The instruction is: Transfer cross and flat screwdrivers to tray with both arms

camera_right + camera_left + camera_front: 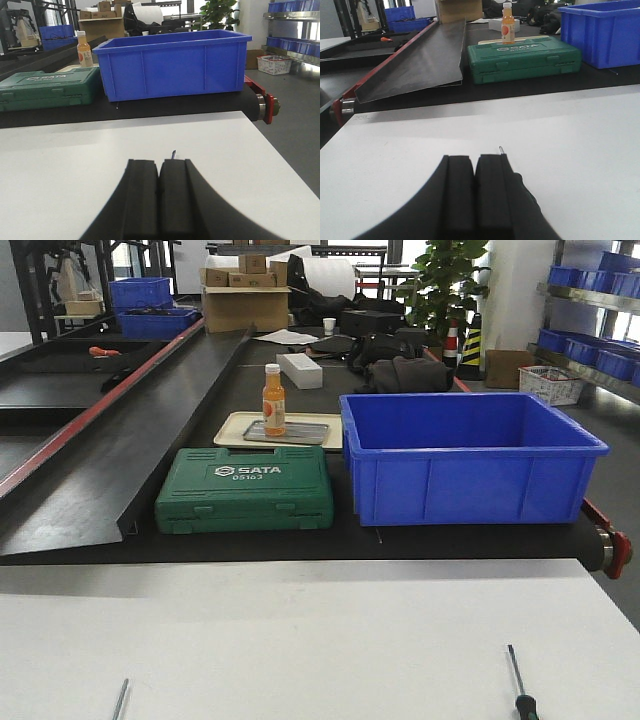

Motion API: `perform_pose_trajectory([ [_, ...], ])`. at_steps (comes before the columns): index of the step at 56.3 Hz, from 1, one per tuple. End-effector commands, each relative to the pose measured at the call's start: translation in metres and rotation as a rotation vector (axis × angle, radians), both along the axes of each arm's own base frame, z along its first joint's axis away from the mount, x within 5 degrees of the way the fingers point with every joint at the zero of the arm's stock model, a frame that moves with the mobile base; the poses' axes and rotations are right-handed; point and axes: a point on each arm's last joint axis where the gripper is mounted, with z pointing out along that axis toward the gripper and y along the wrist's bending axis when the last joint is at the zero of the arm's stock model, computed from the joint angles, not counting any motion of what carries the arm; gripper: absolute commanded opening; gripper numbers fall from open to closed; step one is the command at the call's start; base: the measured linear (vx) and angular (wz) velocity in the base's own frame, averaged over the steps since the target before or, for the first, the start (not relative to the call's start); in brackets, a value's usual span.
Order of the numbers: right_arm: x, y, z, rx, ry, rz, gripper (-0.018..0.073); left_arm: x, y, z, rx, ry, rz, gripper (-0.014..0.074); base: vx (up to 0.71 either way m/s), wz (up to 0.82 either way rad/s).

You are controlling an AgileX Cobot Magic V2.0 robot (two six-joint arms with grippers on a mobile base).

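Two slim screwdrivers lie on the white table near its front edge. Of the left one (120, 700) only the thin shaft shows in the front view; the right one (518, 680) shows its shaft and dark handle. The grey metal tray (305, 432) rests on a cream tray beyond the table. Neither gripper appears in the front view. My left gripper (475, 159) is shut low over the table, and a screwdriver tip (501, 149) pokes out past its right finger. My right gripper (159, 162) is also shut, with a screwdriver tip (173, 154) just beyond it. The right one's handle is hidden under the fingers; the left one's shows partly.
An orange bottle (273, 400) stands on the grey tray, inside the cream tray (230, 426). A green SATA case (245, 490) and a deep blue bin (470, 455) sit on the black belt in front of it. A sloped black panel (150, 420) runs along the left.
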Motion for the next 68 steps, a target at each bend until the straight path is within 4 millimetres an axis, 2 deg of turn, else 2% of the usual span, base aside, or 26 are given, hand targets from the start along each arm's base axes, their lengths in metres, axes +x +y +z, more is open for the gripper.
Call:
perform_pose_trajectory([
  [1,0.0,0.0,0.005,-0.01,-0.08,-0.004,-0.0008,-0.002,0.001,0.019,-0.011,-0.133,0.007,0.0003,0.0,0.0],
  [35,0.0,0.0,0.006,-0.01,-0.083,-0.004,-0.0008,-0.002,0.001,0.019,-0.011,-0.136,0.007,0.0003,0.0,0.0],
  [44,-0.001,0.0,0.013,-0.01,-0.166,-0.001,-0.0008,-0.002,0.001,0.021,-0.011,-0.156,0.008,0.0003,0.0,0.0],
  [49,-0.002,0.0,0.021,-0.01,-0.253,0.002,-0.0008,-0.003,0.001,0.025,-0.012,-0.195,0.01,0.0003,0.0,0.0],
  [61,-0.01,0.001,0.047,-0.009,-0.479,0.009,-0.0008,-0.007,0.003,0.047,-0.062,-0.426,0.022,0.0003,0.0,0.0],
  [64,-0.013,0.001,0.061,-0.01,-0.509,0.008,-0.0008,-0.011,0.004,0.058,-0.141,-0.48,0.019,0.0003,0.0,0.0],
  [68,-0.022,0.001,0.088,-0.018,-0.555,0.005,-0.0008,-0.02,0.004,0.088,-0.223,-0.565,0.005,0.0003,0.0,0.0],
])
